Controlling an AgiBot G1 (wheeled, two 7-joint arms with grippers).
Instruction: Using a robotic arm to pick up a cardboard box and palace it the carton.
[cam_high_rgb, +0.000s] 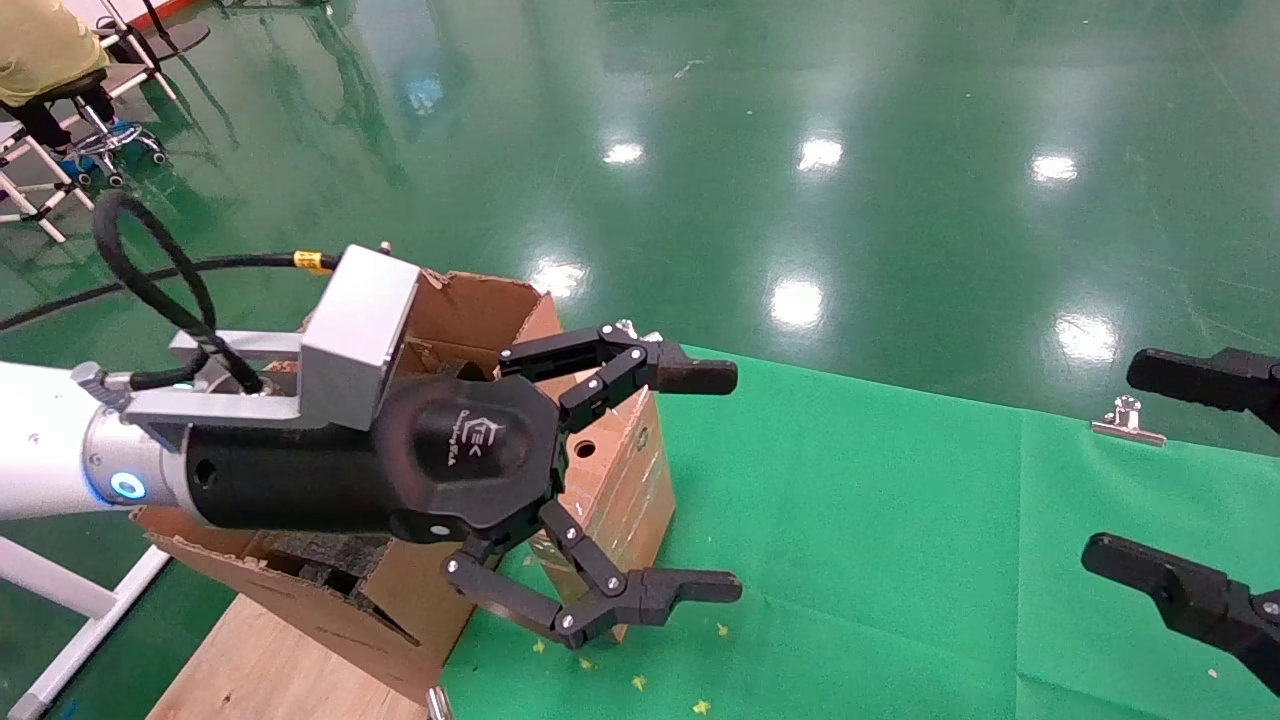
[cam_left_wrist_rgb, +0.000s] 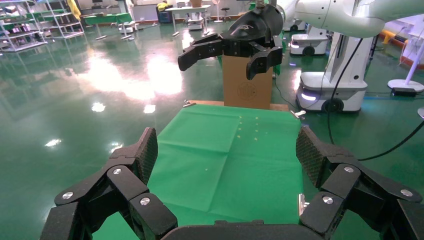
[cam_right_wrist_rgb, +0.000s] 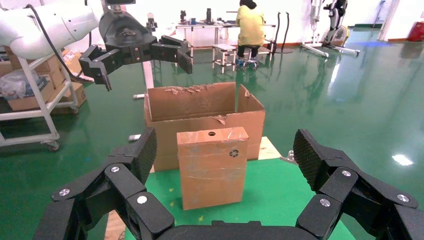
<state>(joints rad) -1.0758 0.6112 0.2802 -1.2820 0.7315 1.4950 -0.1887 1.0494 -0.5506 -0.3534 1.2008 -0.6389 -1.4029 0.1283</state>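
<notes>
Hovering wide open and empty, left end effector (cam_high_rgb: 735, 480) sits above upright cardboard box (cam_right_wrist_rgb: 212, 166), beside carton (cam_right_wrist_rgb: 200, 102); right end effector (cam_right_wrist_rgb: 225, 160) open, empty.

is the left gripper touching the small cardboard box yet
Apart. The right wrist view shows the left gripper open in the air above the carton, clear of the cardboard box standing below.

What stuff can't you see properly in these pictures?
- Carton: in the head view the left gripper and its arm cover most of it. In the right wrist view its front wall hides the inside.
- Cardboard box: the head view shows only part of it, between the gripper's fingers.
- Right gripper: cut off by the head view's edge.
- Person: faces away in the right wrist view.
</notes>
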